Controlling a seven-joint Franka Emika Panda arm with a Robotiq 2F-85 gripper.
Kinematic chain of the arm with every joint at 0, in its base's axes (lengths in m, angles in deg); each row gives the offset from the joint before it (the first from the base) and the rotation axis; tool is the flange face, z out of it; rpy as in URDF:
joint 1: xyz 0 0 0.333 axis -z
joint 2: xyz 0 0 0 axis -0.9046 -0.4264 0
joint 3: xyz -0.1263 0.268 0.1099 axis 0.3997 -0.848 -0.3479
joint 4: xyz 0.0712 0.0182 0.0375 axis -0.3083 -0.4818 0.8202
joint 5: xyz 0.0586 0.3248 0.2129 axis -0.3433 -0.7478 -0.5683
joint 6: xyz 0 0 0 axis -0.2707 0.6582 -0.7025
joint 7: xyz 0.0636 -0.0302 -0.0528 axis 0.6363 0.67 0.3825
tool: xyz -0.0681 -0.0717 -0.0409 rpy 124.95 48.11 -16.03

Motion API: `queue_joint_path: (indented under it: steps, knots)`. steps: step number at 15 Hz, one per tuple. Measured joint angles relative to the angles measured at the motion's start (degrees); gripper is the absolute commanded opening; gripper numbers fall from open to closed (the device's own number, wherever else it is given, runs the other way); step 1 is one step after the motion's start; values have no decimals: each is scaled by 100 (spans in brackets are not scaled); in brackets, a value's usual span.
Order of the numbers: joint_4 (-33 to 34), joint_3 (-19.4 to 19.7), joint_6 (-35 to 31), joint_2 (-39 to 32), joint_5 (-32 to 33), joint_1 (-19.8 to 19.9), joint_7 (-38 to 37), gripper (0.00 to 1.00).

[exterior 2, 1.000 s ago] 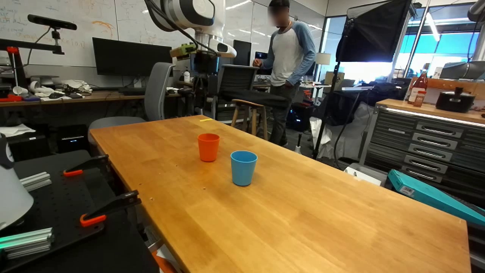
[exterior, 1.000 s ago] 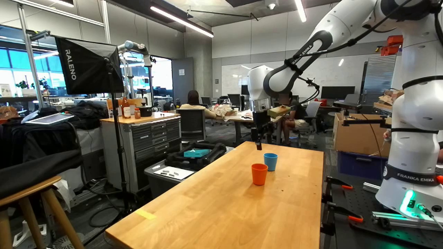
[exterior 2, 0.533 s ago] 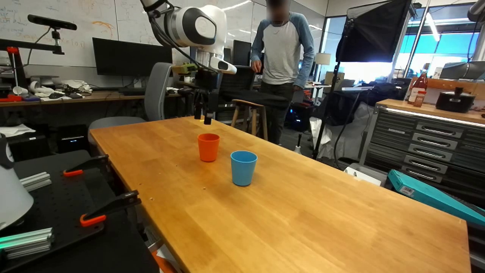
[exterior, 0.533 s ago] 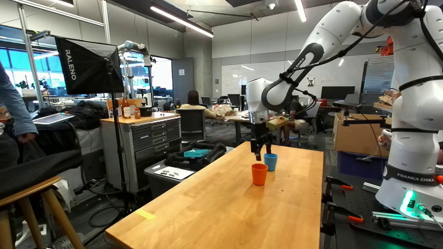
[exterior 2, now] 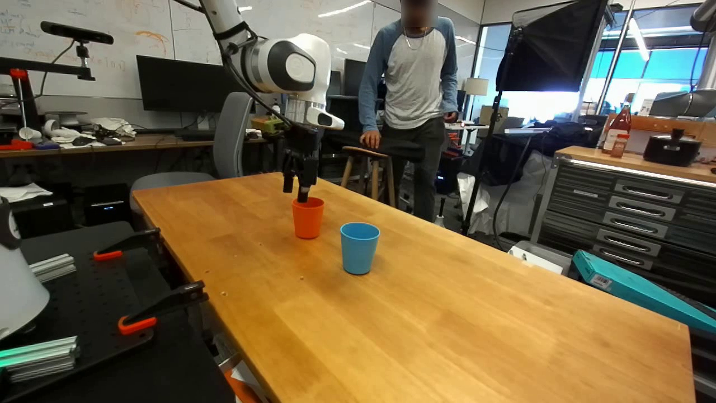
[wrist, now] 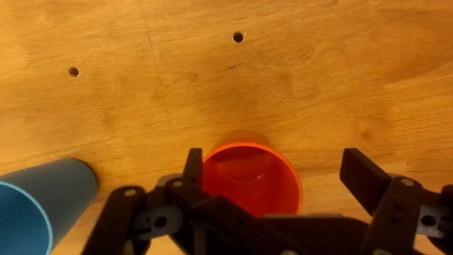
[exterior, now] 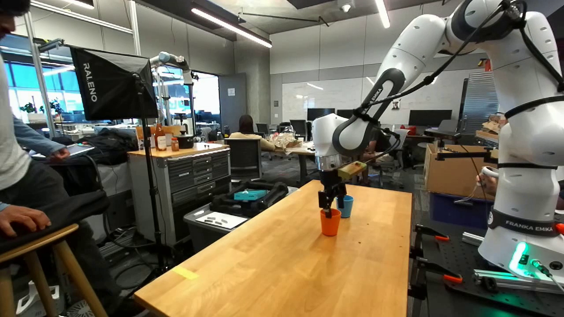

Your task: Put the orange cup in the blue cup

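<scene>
There's my tapered orange-red plastic cup (exterior 2: pixel 308 223), upright on the wooden worktop (exterior 2: pixel 475 324), my black claw (wrist: pixel 273 164) spread wide at its rim! From the wrist, its mouth shows between the fingers (wrist: pixel 194 163), closer to one; touching, I can't tell. Outside them, nearby, stands a light-blue tapered plastic cup (exterior 2: pixel 359 250).

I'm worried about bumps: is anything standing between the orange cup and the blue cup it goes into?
Nothing visible is: in an exterior view, only table shows between the orange cup and the blue cup. In the wrist view, one finger of the open pincer shows at the orange cup's side facing the blue.
</scene>
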Motion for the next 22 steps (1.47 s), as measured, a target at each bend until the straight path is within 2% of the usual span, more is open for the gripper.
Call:
queue_joint_path:
  steps: [8, 9, 10, 11, 14, 19, 20, 22]
  knots:
    - [0, 2, -619, -378, -1, -258, 0, 100]
    - [0, 2, -672, -421, -1, -292, 0, 75]
    - [4, 2, -716, -461, -1, -321, 0, 74]
    - [9, 2, -747, -496, -1, -345, 0, 68]
    - [24, 4, -817, -553, -1, -372, 0, 42]
    - [139, 27, -825, -557, -4, -372, 3, 5]
    - [179, 36, -825, -557, -4, -372, 4, 0]
    - [259, 62, -825, -554, -4, -372, 6, 0]
